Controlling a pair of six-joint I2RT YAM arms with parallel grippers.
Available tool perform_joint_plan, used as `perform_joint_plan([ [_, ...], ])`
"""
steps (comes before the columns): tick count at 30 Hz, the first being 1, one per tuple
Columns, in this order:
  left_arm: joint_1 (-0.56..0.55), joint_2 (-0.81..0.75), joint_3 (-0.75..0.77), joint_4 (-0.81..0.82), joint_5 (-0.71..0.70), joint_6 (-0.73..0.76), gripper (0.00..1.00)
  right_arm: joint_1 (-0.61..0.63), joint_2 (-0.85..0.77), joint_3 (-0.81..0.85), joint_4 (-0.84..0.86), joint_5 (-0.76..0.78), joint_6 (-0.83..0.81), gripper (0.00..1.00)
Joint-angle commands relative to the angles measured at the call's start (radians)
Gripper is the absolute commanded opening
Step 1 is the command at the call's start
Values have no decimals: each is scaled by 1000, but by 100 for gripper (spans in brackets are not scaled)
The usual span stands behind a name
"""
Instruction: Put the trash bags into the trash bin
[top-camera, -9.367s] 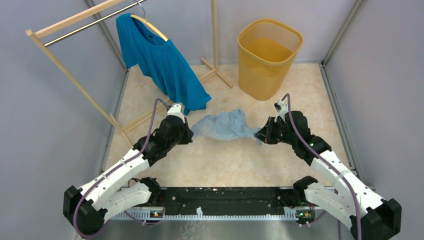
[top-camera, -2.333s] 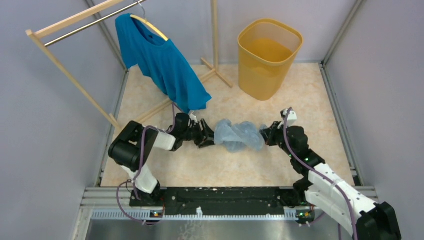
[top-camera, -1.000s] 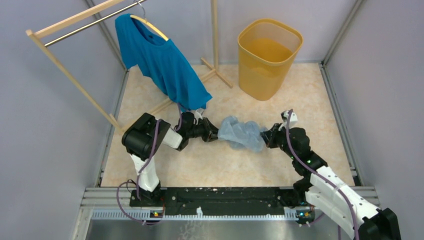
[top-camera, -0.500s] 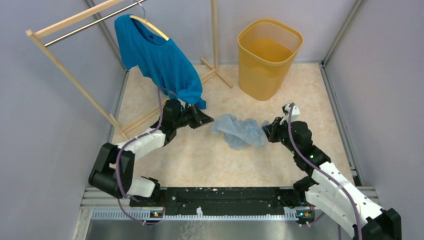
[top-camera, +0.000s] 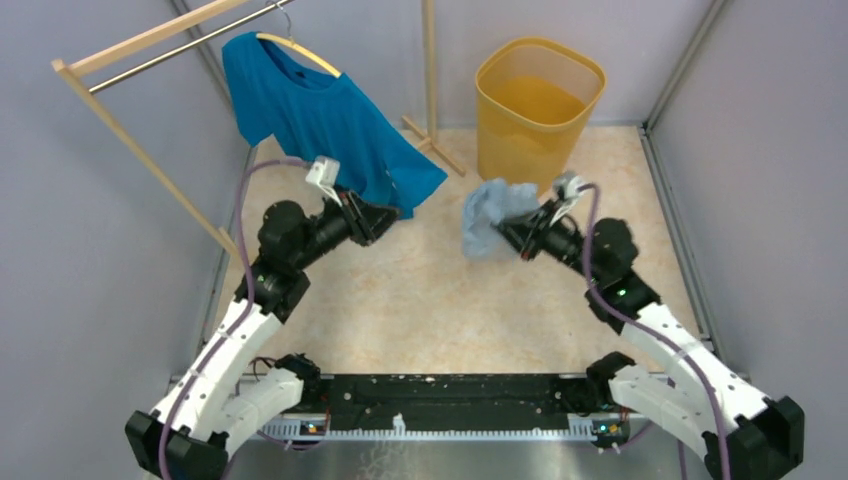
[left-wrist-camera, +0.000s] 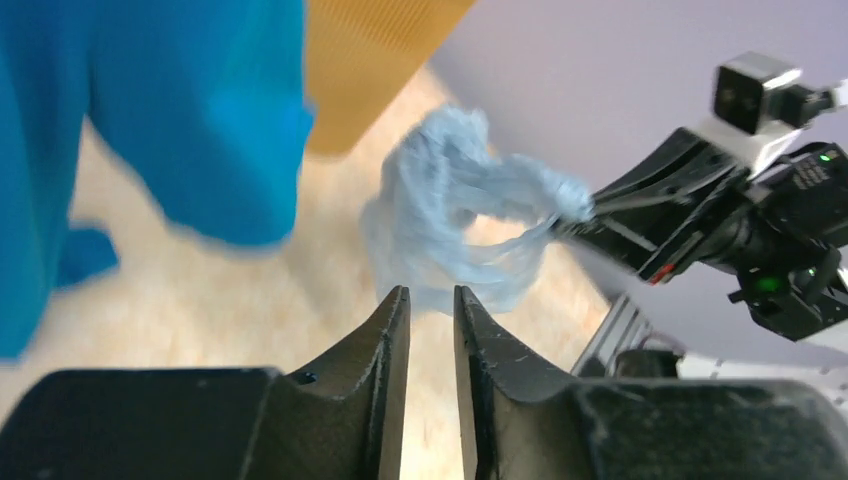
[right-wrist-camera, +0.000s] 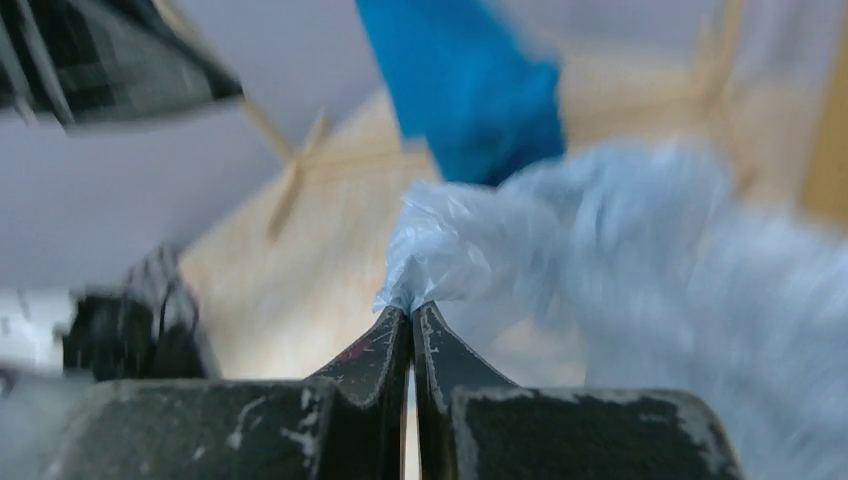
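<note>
Beige bench (top-camera: 420, 300), overhead: my right hand (top-camera: 512, 236) holds the trash bag (top-camera: 487, 215) aloft near the trash bin (top-camera: 540, 100). Left wrist: my left hand (left-wrist-camera: 432, 300) is empty, fingers (left-wrist-camera: 395, 345) a slit apart. Right wrist: fingertips (right-wrist-camera: 382, 345) clamp its film.

Trash bag (top-camera: 488, 215): thin translucent plastic film, pale blue-grey, wrinkled, glossy.
Trash bin (top-camera: 530, 140), far right corner: yellow-orange plastic with finely mesh-textured walls and a smooth rim.
T-shirt (top-camera: 335, 125), far left: opaque teal cloth, matt.
Garment rack (top-camera: 140, 157): pale bare wood.
Rail (top-camera: 180, 49): grey, metal-looking.
Bench top (top-camera: 430, 300): beige, marbled, smooth, low sheen.
Fingers (left-wrist-camera: 385, 400) of left gripper (left-wrist-camera: 432, 292) and right gripper (right-wrist-camera: 412, 308): black matt plastic, scuffed pale at the edges.
Arm links (top-camera: 225, 345): white glossy shells.
</note>
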Motion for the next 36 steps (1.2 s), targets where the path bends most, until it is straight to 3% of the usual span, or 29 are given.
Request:
perform_joint_plan([
  [1,-2,-8,-207,-128,-28,0,33,36,41,-313,58,-176,107,0],
  [6,-2,-14,-330,-110,34,-27,55,36,-173,-444,-117,33,251,0],
  [9,-2,36,-352,-64,94,-43,62,36,-212,-427,-99,-15,236,0],
  [14,-5,101,-348,-12,145,-72,66,39,12,-325,46,-236,193,0],
  [17,-5,89,-348,-20,118,-66,71,103,176,-198,149,-318,207,0],
  [22,-4,35,-327,-104,41,-26,77,374,408,263,-51,-262,29,0],
  [25,-4,-13,-301,-179,-27,-5,81,432,470,395,-149,-188,-2,0],
  [29,-3,-103,-286,-260,-143,7,89,423,471,331,-166,-31,9,0],
  [36,-3,-115,-284,-243,-179,23,95,249,335,100,-50,9,219,0],
])
